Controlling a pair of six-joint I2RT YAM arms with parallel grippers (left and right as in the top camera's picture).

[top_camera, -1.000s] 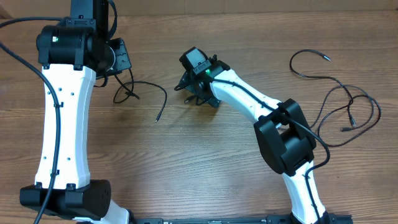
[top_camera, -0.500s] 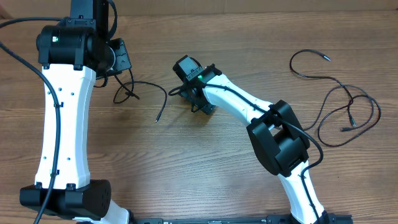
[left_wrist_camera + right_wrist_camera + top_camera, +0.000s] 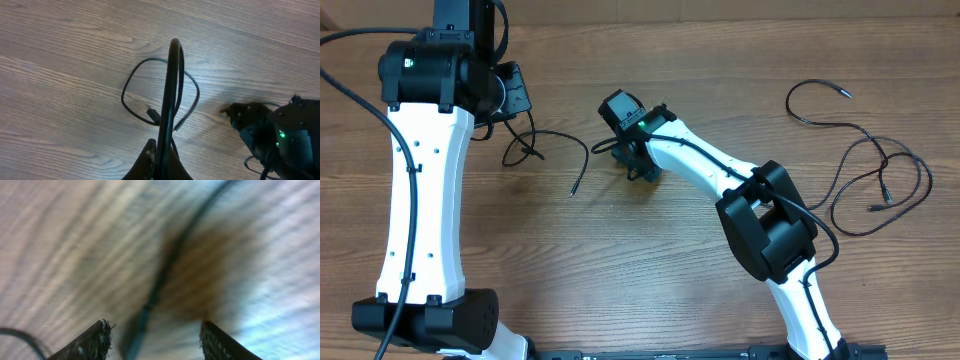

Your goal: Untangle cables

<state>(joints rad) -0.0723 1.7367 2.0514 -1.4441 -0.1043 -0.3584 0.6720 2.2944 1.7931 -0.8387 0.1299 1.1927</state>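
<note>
Two right gripper (image 3: 152,340) jaws stand apart, a blurred cable (image 3: 159,282) between them; left gripper (image 3: 174,45) shut, cable loop (image 3: 123,95) behind it.

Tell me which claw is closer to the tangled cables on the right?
Right. The right gripper sits near the middle, well short of the tangled cables; the left gripper is farther off, over a small cable loop.
</note>
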